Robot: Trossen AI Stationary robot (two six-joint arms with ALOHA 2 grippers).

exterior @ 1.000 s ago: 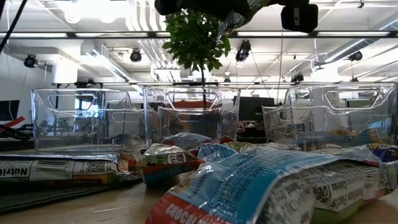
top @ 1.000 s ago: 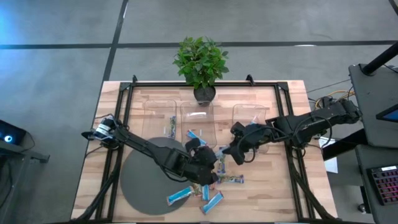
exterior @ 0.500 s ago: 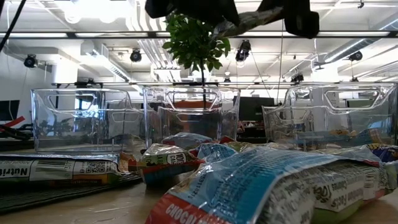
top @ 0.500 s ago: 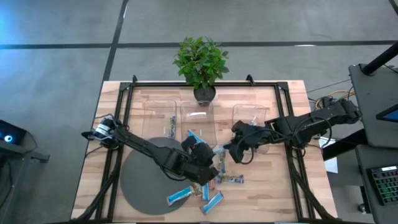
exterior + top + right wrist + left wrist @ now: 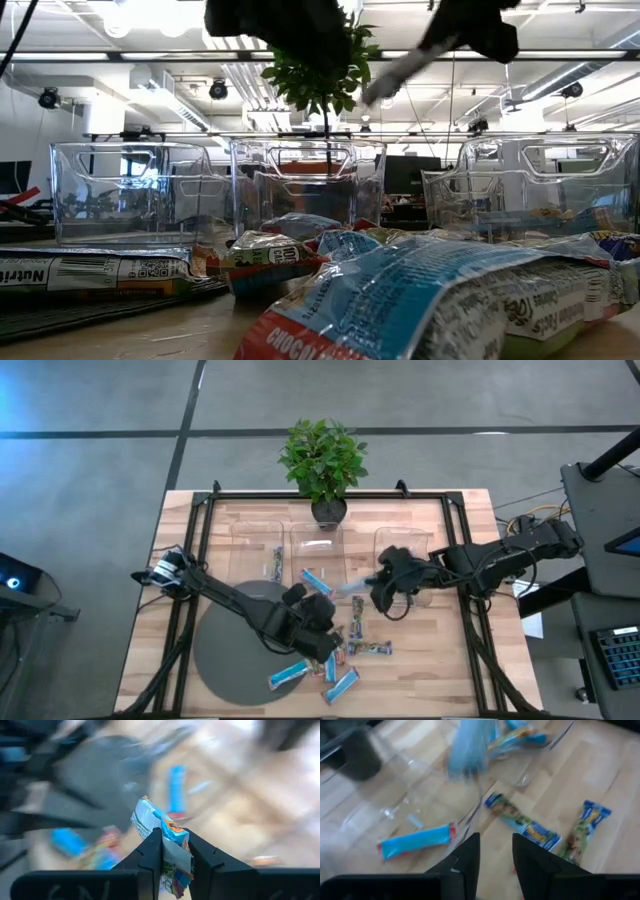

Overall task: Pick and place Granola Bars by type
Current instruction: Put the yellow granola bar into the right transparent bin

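Observation:
My right gripper point(image 5: 172, 839) is shut on a pale blue-and-white granola bar point(image 5: 352, 588), held in the air between the middle tray point(image 5: 318, 555) and the right tray point(image 5: 405, 550). My left gripper point(image 5: 496, 846) hangs open and empty above the loose bars near the grey round mat point(image 5: 235, 650). Multicoloured bars point(image 5: 525, 824) lie flat on the wood below it. A blue bar point(image 5: 415, 842) lies flat in the middle tray. More blue bars point(image 5: 290, 676) lie near the table's front edge. My right gripper pinches one end of the bar's wrapper point(image 5: 171, 851) between its two fingers, coming slanting down from the table's right. The rest of the bar point(image 5: 152, 820) sticks out past the fingertips toward the table's left, lifted clear of table and trays.
Three clear trays stand in a row at the far side; the left one point(image 5: 258, 545) holds a dark bar. A potted plant point(image 5: 322, 460) stands behind them. Black rails point(image 5: 200, 540) run along both table sides. In the low view, bars point(image 5: 420, 300) fill the foreground.
My right gripper has turned and tipped at the wrist, swinging the held bar from slanting left toward the loose bars to pointing left at the middle tray. My left gripper has turned too and gone a little toward the table's left edge, above the loose bars.

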